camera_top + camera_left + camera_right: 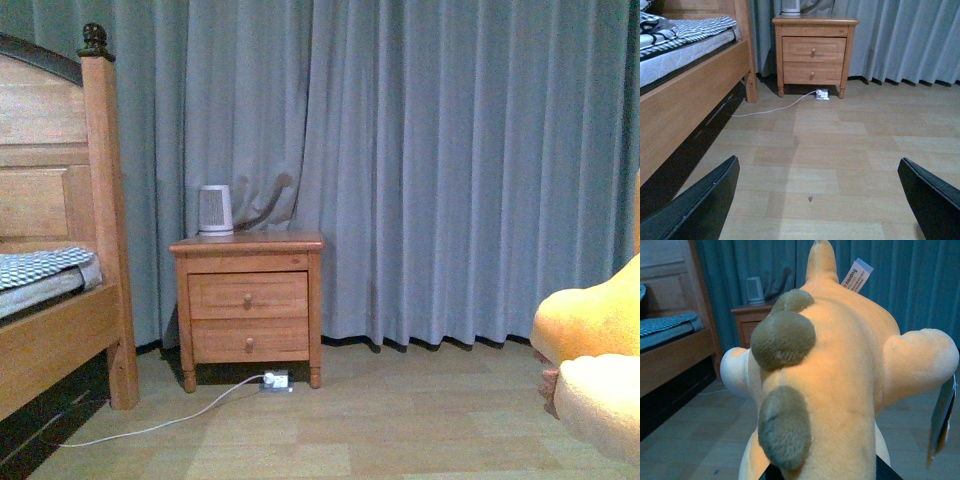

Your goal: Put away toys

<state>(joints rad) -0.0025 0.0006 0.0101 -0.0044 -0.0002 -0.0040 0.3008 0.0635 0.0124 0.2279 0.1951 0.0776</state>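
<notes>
The plush toy [590, 330] sits at the far right of the front view, off the floor [400, 430], so it lies entirely on our right arm's side. In the right wrist view it fills the frame. Its body runs lengthwise away from the camera, 3 olive spots face us, and a paper tag [856, 275] is near the far end.

Of the right gripper [825, 472] we see only 2 dark slivers flanking the toy's body at the frame edge. With the toy aloft, we judge the jaws are clamped on its near end.

The left gripper [817, 161] has its fingers [700, 205] spread wide with nothing between them. It hangs above bare floor and faces the nightstand [812, 50] beside the bed [690, 85].

The toy is well apart from the left gripper, so the carry belongs to the right arm. No bin or basket shows in any view, so we cannot tell which way the toy must travel.
</notes>
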